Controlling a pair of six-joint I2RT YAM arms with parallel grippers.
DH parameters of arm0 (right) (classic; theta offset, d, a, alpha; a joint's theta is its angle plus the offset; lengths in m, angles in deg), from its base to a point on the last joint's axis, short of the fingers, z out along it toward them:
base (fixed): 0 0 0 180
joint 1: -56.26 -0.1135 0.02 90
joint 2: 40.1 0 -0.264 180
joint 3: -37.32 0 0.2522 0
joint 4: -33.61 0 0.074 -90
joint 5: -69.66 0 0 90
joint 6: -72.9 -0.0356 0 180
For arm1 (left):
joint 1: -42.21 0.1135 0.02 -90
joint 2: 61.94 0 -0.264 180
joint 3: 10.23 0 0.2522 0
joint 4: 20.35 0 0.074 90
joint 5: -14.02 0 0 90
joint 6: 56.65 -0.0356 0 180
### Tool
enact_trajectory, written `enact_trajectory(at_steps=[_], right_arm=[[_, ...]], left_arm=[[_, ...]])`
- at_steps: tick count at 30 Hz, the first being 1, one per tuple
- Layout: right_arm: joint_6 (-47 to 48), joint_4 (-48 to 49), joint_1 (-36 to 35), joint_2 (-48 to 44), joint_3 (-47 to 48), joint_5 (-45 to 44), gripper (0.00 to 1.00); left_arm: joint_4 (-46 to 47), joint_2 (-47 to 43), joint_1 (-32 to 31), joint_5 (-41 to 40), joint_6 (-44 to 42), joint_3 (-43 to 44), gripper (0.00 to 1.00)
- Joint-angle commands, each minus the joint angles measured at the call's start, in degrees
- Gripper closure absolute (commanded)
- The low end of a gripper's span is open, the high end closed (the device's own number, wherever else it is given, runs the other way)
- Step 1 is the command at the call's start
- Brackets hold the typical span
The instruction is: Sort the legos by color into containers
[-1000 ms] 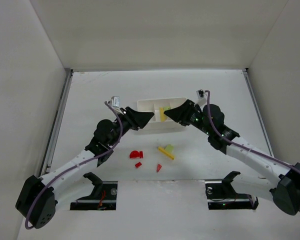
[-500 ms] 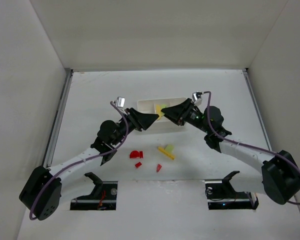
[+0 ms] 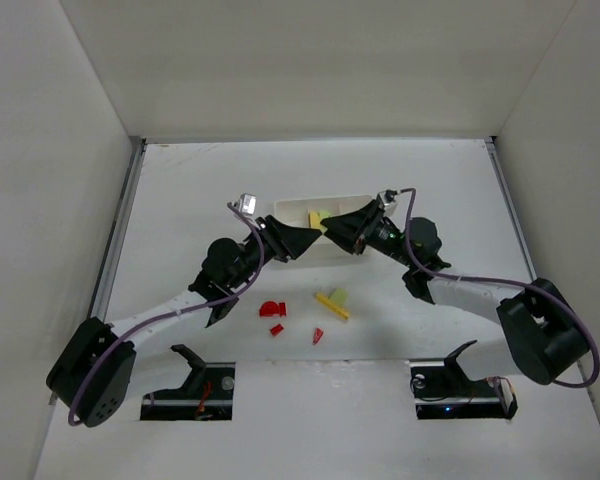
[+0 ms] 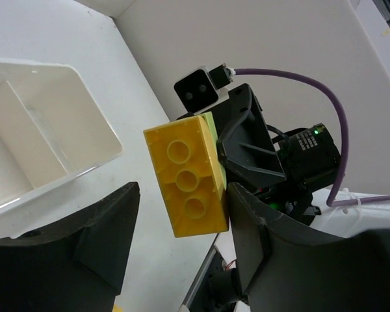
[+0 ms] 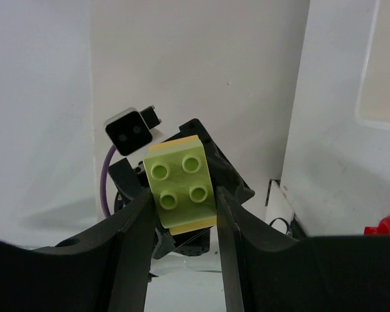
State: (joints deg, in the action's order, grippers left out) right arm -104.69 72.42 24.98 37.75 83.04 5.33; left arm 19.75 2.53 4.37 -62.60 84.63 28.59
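A light green lego (image 5: 181, 185) stacked on a yellow lego (image 4: 187, 174) hangs above the white three-compartment tray (image 3: 292, 212). My right gripper (image 5: 183, 193) is shut on the green one. My left gripper (image 4: 182, 195) faces it, open around the yellow brick. One of its fingers (image 4: 247, 221) touches the brick and a gap shows on the other side. In the top view the two grippers, left (image 3: 313, 236) and right (image 3: 329, 228), meet tip to tip at the stack (image 3: 318, 217). Loose legos lie nearer on the table: a rounded red one (image 3: 272, 309), two small red bits (image 3: 276, 329) (image 3: 318, 335), a yellow bar (image 3: 332, 304) and a light green piece (image 3: 338, 296).
White walls enclose the table on three sides. Two black fixtures (image 3: 188, 358) (image 3: 460, 358) stand at the near edge beside the arm bases. The tray's compartments (image 4: 26, 130) in the left wrist view hold nothing.
Both grippers have moved slightly inward over the tray, where their tips meet at the stacked bricks. The left jaws have widened slightly.
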Motion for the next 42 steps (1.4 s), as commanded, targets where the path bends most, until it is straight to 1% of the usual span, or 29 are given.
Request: enact_trajectory(at_steps=[1, 5, 11, 15, 18, 22, 25, 28, 30, 42], right_arm=[[-4.34, 10.34, 0.57, 1.78, -0.67, 1.93, 0.70], [-4.87, 11.85, 0.31, 3.19, -0.76, 1.93, 0.70], [-4.26, 11.23, 0.66, 2.75, -1.12, 1.75, 0.70], [-3.20, 9.83, 0.75, 2.31, -1.03, 1.31, 0.70], [-2.06, 8.42, 0.84, 1.79, -1.20, 0.79, 0.70], [-0.30, 6.14, 0.84, 0.73, -1.12, 0.08, 0.71], [1.54, 3.33, 1.01, -0.50, -1.12, -0.88, 0.71], [3.04, 1.31, 1.01, -1.81, -1.12, -1.50, 0.71], [3.65, 0.42, 1.10, -2.60, -1.20, -2.11, 0.71], [4.45, 0.24, 3.30, -4.28, -2.79, -1.85, 0.72]], left_arm=[[5.63, -0.13, 0.10, 0.85, 0.30, 0.34, 0.49], [5.98, 0.48, 0.18, 1.20, 0.30, 0.69, 0.51], [5.81, 0.13, 1.06, 1.47, 0.22, 0.61, 0.56], [5.81, 0.57, 1.15, 1.47, 0.30, 0.43, 0.61], [5.46, 0.49, 1.24, 1.47, 0.04, 0.25, 0.61], [4.41, 0.13, 1.50, 1.29, -0.31, 0.25, 0.65], [3.70, 0.04, 1.59, 1.47, -0.57, 0.34, 0.68], [3.44, -0.04, 1.68, 1.47, -0.66, 0.43, 0.76], [3.44, -0.13, 1.77, 1.47, -0.49, 0.34, 0.79], [3.44, -2.06, 2.12, 1.90, 0.04, 0.34, 0.89]])
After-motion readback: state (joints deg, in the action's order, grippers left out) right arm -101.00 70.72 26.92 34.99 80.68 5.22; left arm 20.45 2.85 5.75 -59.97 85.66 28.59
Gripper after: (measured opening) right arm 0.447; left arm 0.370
